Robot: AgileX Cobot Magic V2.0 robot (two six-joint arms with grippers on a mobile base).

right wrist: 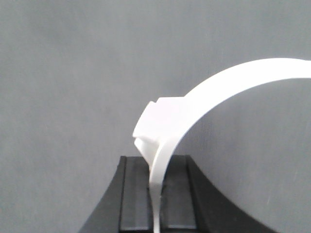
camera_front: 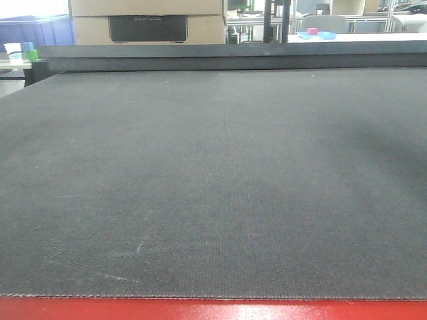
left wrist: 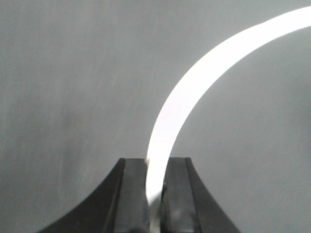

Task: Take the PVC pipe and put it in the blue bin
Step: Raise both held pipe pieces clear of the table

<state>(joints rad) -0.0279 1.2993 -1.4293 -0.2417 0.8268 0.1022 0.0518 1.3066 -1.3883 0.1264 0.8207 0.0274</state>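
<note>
Carriage looks to be the step in hand. The PVC pipe is pinched in the right gripper, whose fingers are closed on the thin end of the half-ring just below its squared tab. The rest of the curve sweeps up and out of the right side of that wrist view. Grey mat lies behind it, and the pipe is lifted clear.

The left gripper is closed too, on a bright white arc. That view is too washed out to say whether this is a separate piece or the same one.

The front view shows the dark surface with neither arm nor pipe in sight. A blue bin stands beyond its far-left corner, which I take to be the target.

The hold is narrow and near one end, so the ring could pivot between the fingers; a slow carry without sharp wrist turns would suit. If both arms do share one piece, one should let go first. Release low, well inside the bin's rim — a light curved part may bounce out.
</note>
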